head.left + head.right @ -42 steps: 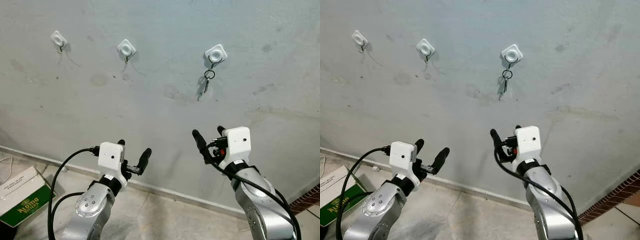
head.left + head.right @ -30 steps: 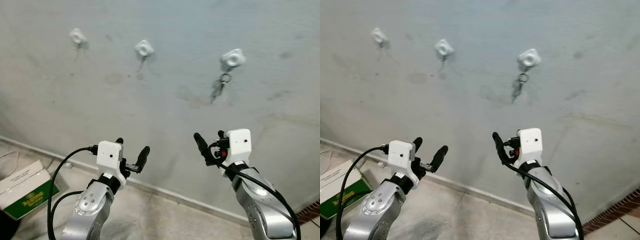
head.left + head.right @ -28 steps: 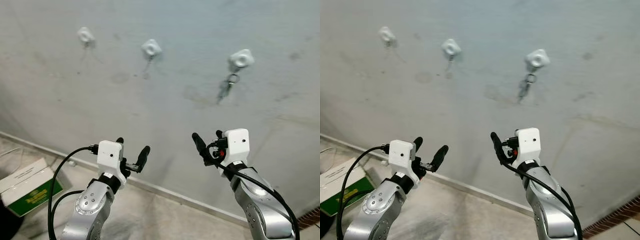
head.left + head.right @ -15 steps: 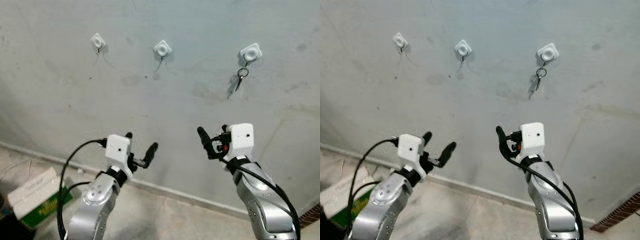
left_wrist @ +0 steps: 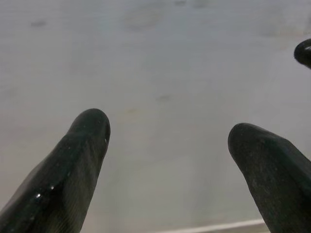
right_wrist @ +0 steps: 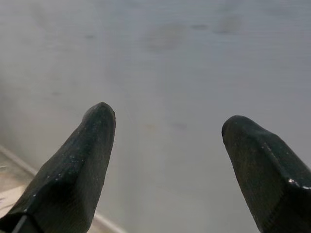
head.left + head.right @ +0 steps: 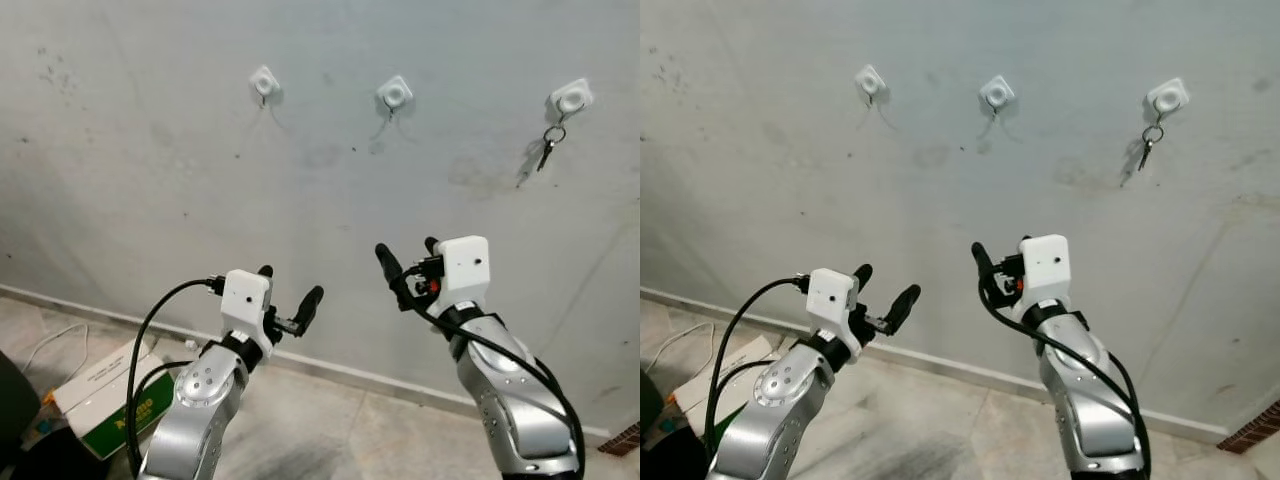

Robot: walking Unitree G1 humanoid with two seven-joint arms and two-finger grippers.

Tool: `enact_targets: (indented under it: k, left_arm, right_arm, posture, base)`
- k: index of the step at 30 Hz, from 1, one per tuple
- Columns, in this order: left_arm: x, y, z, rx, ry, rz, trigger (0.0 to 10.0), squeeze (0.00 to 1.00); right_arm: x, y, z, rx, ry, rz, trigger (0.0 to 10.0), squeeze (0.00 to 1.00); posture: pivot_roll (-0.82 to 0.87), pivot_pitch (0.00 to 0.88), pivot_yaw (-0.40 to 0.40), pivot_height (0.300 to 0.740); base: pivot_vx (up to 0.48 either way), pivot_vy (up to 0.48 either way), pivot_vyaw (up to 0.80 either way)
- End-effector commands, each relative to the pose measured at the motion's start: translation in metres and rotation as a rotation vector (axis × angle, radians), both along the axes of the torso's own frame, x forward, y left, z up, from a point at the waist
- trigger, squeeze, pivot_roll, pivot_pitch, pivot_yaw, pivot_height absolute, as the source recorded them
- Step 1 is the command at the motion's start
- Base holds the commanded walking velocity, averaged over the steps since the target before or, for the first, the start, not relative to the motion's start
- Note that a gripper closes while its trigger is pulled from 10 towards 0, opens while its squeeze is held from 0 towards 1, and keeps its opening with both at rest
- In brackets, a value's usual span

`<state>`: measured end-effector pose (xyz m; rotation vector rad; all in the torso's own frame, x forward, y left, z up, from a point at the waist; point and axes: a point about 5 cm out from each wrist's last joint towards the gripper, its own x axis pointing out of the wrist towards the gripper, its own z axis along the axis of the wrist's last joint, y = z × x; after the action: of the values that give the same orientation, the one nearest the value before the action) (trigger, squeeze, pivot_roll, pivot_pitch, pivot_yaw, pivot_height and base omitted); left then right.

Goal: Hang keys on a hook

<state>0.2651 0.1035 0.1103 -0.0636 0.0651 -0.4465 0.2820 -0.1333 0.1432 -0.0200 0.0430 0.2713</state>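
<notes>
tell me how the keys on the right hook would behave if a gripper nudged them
The keys hang loose from a ring on the right hook, so they would likely swing rather than resist. They look small and thin, so probably light. The ring sits on an open hook, so an upward push might lift them off.
</notes>
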Motion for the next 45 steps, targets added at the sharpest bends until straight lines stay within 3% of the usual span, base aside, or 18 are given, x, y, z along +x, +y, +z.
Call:
enact_targets:
  k: [1,8,13,36,45]
  left_arm:
    - [0.004,0.005,0.003,0.015,-0.015,0.024,10.0,0.00]
    - [0.013,-0.001,0.006,0.029,-0.034,0.007,10.0,0.00]
    - [0.017,-0.007,0.010,-0.024,-0.023,-0.001,10.0,0.00]
    - [0.023,-0.015,0.010,-0.074,-0.011,0.014,10.0,0.00]
    - [0.023,-0.020,0.011,-0.057,-0.026,-0.012,10.0,0.00]
  right_arm:
    - [0.004,0.006,0.005,0.004,-0.013,0.010,10.0,0.00]
    - [0.014,-0.001,0.013,-0.003,-0.048,-0.027,10.0,0.00]
    - [0.015,-0.003,0.015,-0.009,-0.056,-0.037,10.0,0.00]
    - [0.014,0.004,0.013,-0.052,-0.062,-0.005,10.0,0.00]
    - [0.014,0.003,0.013,-0.058,-0.063,-0.005,10.0,0.00]
  posture:
    - [-0.02,0.000,0.073,0.740]
    - [-0.03,0.000,0.080,0.740]
    - [-0.05,0.000,0.093,0.740]
    - [-0.07,0.000,0.097,0.740]
    - [-0.07,0.000,0.099,0.740]
  base:
    - [0.000,0.469,0.00]
    - [0.000,0.053,0.00]
    - [0.000,0.000,-0.08]
    - [0.000,0.000,-0.80]
    - [0.000,0.000,-0.58]
